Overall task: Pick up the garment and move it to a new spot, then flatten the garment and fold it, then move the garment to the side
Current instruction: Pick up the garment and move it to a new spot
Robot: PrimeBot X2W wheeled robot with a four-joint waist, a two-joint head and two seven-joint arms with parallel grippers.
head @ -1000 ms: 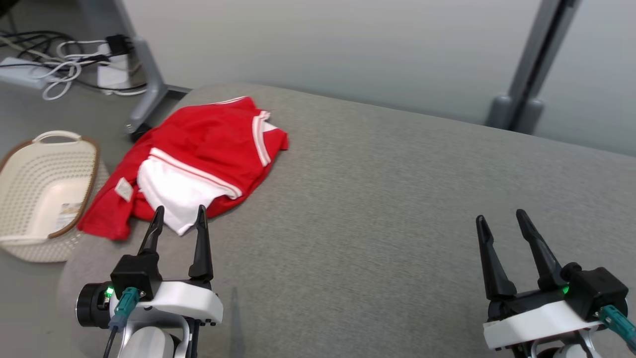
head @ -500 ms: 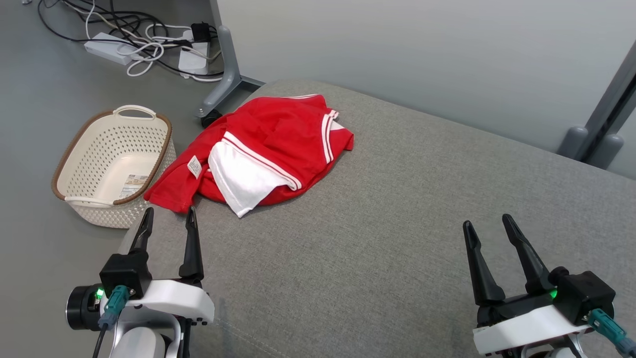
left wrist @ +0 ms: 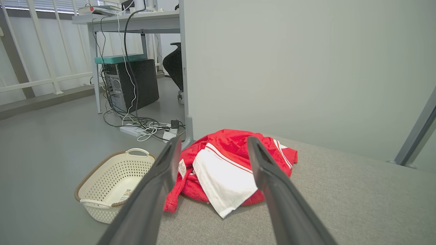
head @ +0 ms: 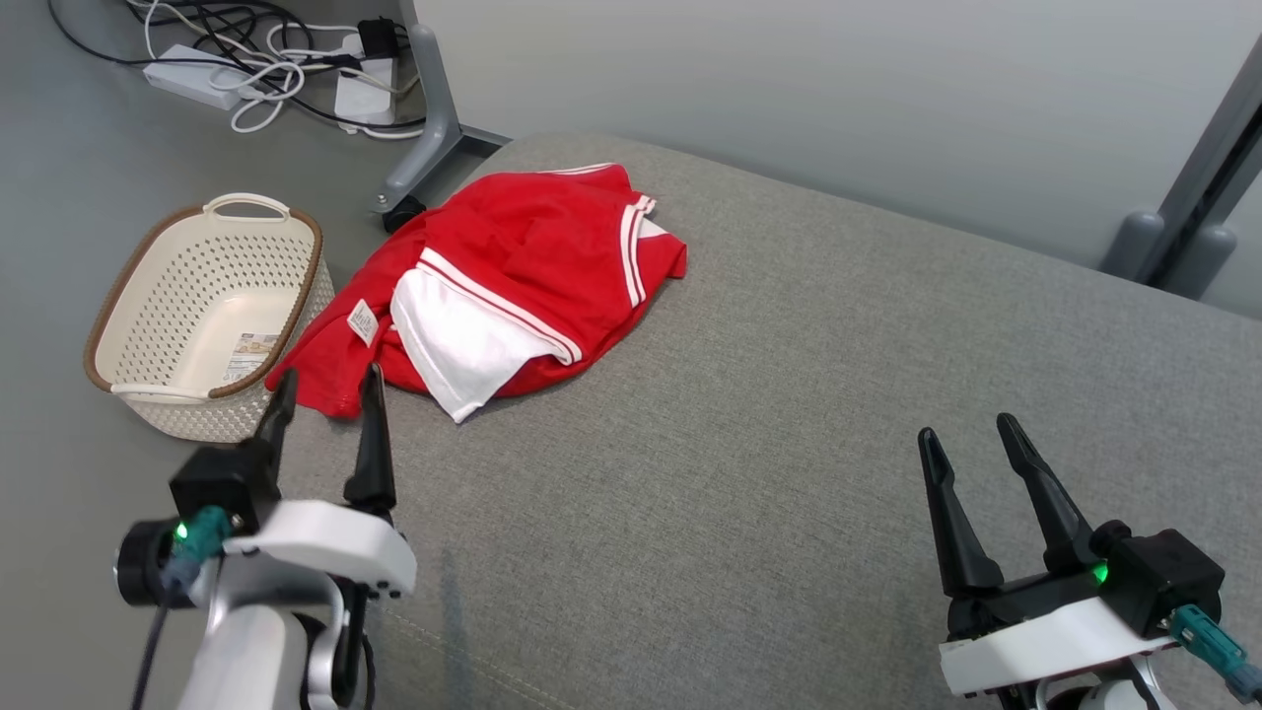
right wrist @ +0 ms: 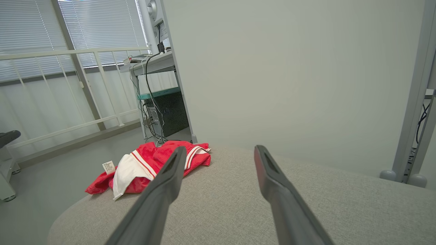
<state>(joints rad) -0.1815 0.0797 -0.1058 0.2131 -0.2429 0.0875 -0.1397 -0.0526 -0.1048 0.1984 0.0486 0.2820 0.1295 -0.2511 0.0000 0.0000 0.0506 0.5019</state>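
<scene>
Standing on floor just left of garment (head: 532,256): basket (head: 193,422). Left gripper (head: 327,377), jaws spread, empty, has advanced over last half-second; tips now near garment's near-left hem. Garment lies crumpled, far-left corner of bench (head: 789,394), not yet lifted. Right gripper (head: 966,429), released, idle, well right of garment. Judgement: pick-up imminent, first step only.

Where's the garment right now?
Head view, upper left: the garment lies crumpled on the grey cushion, just beyond the left gripper, with the basket on the floor alongside.
</scene>
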